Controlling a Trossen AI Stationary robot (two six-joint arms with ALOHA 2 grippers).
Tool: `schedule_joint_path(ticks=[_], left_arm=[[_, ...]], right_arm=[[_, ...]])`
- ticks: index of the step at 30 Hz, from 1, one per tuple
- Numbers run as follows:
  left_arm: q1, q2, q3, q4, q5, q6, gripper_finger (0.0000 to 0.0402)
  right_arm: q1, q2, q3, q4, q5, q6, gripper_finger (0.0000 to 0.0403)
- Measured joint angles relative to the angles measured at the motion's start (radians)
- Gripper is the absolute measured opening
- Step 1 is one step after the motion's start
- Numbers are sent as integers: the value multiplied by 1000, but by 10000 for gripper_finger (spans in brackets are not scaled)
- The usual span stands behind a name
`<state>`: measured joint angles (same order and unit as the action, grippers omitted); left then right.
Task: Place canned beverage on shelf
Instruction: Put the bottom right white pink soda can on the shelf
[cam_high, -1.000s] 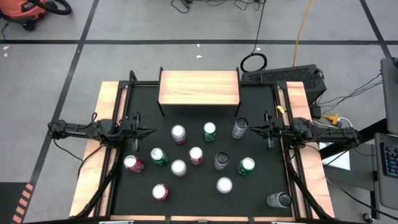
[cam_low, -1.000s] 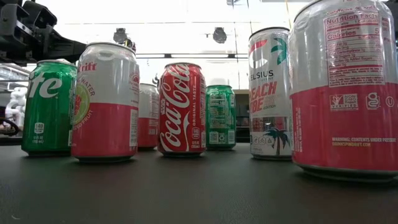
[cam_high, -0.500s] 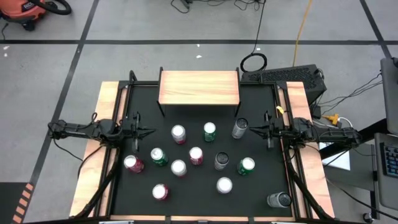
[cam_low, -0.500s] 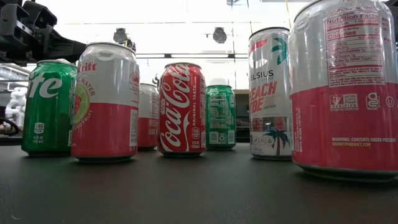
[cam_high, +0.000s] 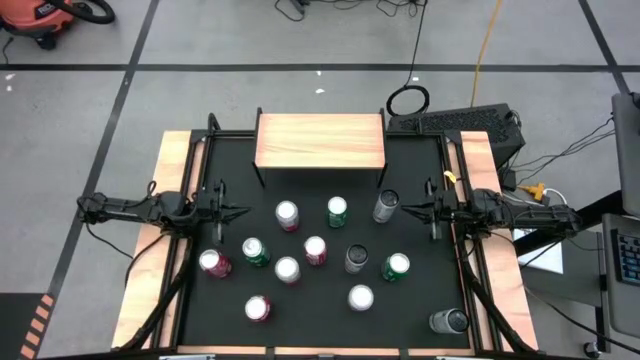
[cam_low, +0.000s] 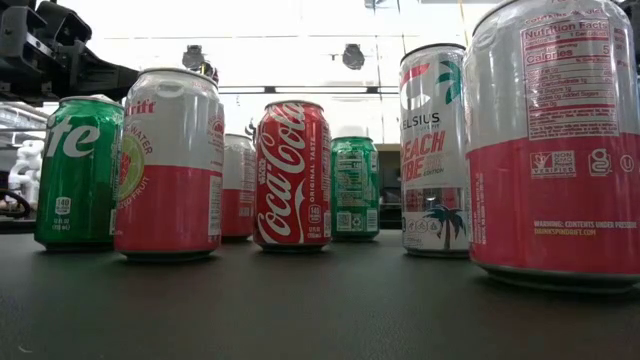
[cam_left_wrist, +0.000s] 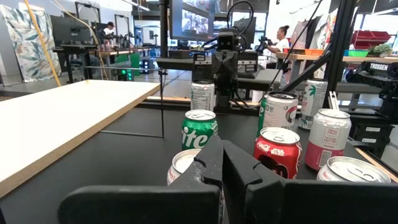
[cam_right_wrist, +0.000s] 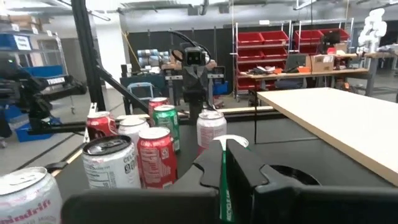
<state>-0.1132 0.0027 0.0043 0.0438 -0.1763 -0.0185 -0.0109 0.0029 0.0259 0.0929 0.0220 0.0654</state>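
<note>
Several canned beverages stand upright on the black table top, among them a red cola can (cam_high: 315, 250), a green can (cam_high: 337, 210) and a tall grey can (cam_high: 386, 205). The low view shows the cola can (cam_low: 292, 175) close up. The shelf (cam_high: 320, 140), a light-wood board on thin black legs, stands at the far middle with nothing on it. My left gripper (cam_high: 243, 211) is shut at the left edge, pointing level toward the cans; its own view shows it (cam_left_wrist: 222, 158) closed on nothing. My right gripper (cam_high: 405, 209) is shut at the right edge, likewise (cam_right_wrist: 224, 155).
Wooden strips (cam_high: 150, 290) run along both sides of the black mat (cam_high: 420, 300). A grey can (cam_high: 449, 320) stands at the near right corner. A black mesh-covered case lies beyond the far right corner. People stand in the room behind (cam_left_wrist: 281, 37).
</note>
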Motion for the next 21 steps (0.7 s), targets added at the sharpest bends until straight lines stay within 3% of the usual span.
schedule_joint_path(ticks=[10, 21], left_arm=[[0, 0, 0, 0, 0, 0, 0], [0, 0, 0, 0, 0, 0, 0]], right_arm=[[0, 16, 143, -102, 3, -52, 0], [-1, 227, 428, -219, 29, -89, 0]])
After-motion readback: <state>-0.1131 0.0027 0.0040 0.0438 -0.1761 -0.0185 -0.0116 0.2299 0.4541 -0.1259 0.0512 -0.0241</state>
